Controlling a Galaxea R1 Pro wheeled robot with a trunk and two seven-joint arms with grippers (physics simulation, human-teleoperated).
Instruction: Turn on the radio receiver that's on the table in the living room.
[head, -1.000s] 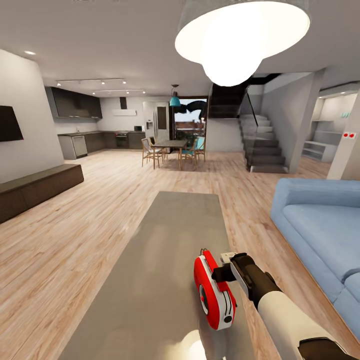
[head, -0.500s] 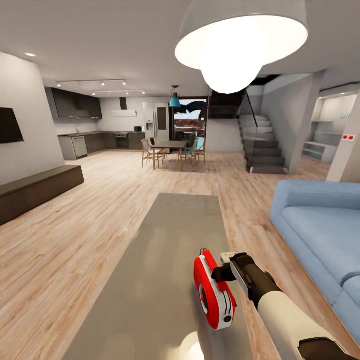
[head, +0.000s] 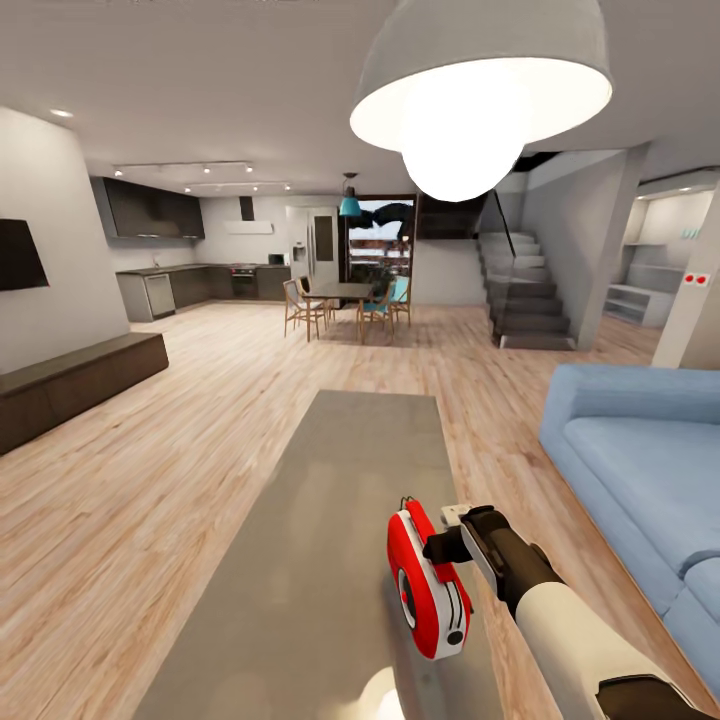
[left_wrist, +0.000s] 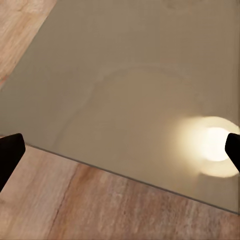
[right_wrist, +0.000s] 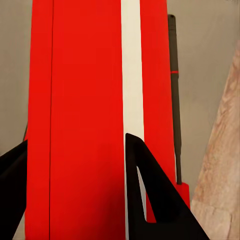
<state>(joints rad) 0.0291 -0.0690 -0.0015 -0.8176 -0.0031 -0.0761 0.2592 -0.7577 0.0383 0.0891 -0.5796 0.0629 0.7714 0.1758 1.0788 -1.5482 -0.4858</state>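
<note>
The red radio receiver is held upright over the right side of the grey glossy table, its round dark dial facing left. My right gripper reaches in from the sofa side and grips the radio between its fingers. In the right wrist view its dark fingers are partly apart. One lies over the radio's red surface beside the white band, the other at its edge. My left gripper hangs open above the table's near edge, holding nothing.
A blue sofa runs along the right. A white dome lamp hangs overhead, and its glare shows on the tabletop. A long dark bench lines the left wall. Dining table and chairs and stairs stand far back on wood floor.
The whole picture has shifted a little as the head camera moved. The radio and my right arm keep the same place.
</note>
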